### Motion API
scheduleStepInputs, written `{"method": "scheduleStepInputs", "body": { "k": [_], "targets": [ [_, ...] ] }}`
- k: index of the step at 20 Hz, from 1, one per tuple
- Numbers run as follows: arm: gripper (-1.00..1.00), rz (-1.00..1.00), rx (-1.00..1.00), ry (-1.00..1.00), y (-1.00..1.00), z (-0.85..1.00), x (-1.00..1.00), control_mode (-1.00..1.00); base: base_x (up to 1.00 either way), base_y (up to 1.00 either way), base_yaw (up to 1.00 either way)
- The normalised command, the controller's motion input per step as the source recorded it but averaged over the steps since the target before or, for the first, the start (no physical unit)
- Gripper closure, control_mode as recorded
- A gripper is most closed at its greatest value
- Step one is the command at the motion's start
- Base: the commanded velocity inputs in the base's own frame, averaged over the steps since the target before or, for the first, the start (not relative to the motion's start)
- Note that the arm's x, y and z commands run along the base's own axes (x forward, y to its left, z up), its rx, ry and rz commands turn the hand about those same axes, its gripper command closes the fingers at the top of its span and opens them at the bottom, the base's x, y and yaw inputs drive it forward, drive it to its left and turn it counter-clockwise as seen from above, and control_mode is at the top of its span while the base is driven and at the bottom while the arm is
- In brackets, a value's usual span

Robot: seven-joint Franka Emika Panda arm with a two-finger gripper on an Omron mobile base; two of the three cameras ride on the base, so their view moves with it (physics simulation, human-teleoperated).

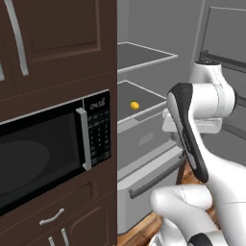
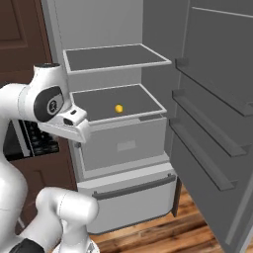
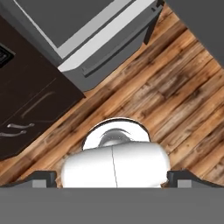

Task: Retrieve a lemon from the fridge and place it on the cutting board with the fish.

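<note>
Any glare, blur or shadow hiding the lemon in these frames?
Left base view: flat even render light, lemon small but crisp on the fridge shelf. Right base view: same, lemon unshadowed. Hand view: sharp, looks down at wood floor.

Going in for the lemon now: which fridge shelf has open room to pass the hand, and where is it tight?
The lemon sits alone near the middle of the lower shelf, bare to all its rims. The upper shelf is bare too. Tightest on the right, where the door's racks flank the opening. The gripper is open.
</note>
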Motion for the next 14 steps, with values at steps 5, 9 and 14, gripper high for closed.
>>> {"method": "scheduleStepInputs", "body": {
  "k": [5, 9, 14],
  "targets": [
    [-1.0, 0.0, 0.0, -0.02, 0.01, -0.11, -0.01, -1.0, 0.0, 0.0, 0.0],
    [-1.0, 0.04, 0.0, 0.0, 0.0, -0.01, 0.0, -1.0, 0.0, 0.0, 0.0],
    [-1.0, 0.03, 0.0, 0.0, 0.0, -0.02, 0.0, 1.0, 0.01, -0.14, 0.22]
  ]
}}
